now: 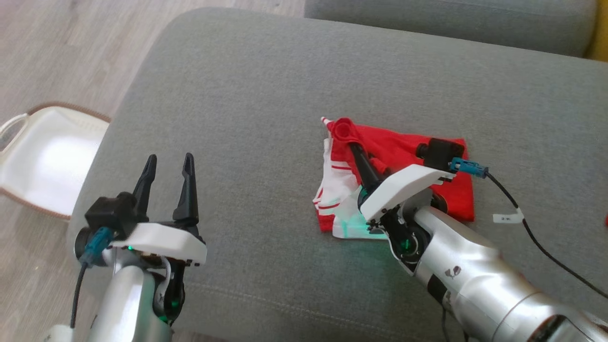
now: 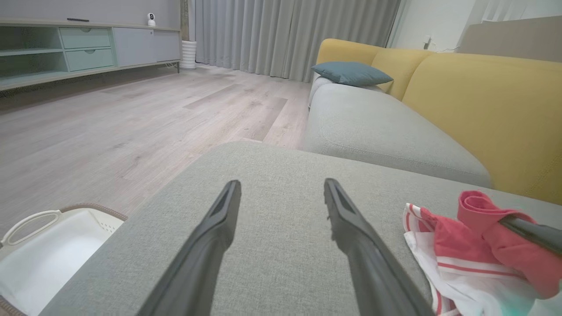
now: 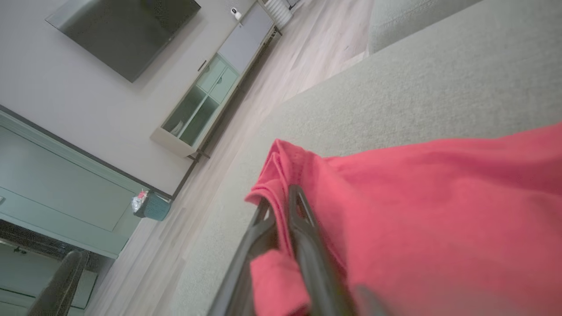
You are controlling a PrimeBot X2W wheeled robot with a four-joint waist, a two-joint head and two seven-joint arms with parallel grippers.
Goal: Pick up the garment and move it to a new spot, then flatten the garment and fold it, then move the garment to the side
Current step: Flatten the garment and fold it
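The garment [image 1: 403, 156] is red with white striped parts, lying bunched on the grey sofa cushion [image 1: 266, 95] at centre right. My right gripper [image 1: 349, 142] is shut on a fold of its red cloth at the upper left corner, which curls over the fingertips. In the right wrist view the red garment [image 3: 417, 210] drapes over the pinched fingers [image 3: 303, 232]. My left gripper [image 1: 168, 164] hovers open and empty over the cushion's left part, well left of the garment. In the left wrist view its fingers [image 2: 351, 228] frame bare cushion, with the garment [image 2: 474, 250] at the lower right.
A white basket [image 1: 42, 161] with a brown rim stands on the wooden floor left of the cushion. A second grey cushion [image 1: 451, 19] lies beyond, with a yellow sofa back [image 2: 478, 105] and blue pillow [image 2: 351, 72]. A black cable [image 1: 532, 223] trails from the right wrist.
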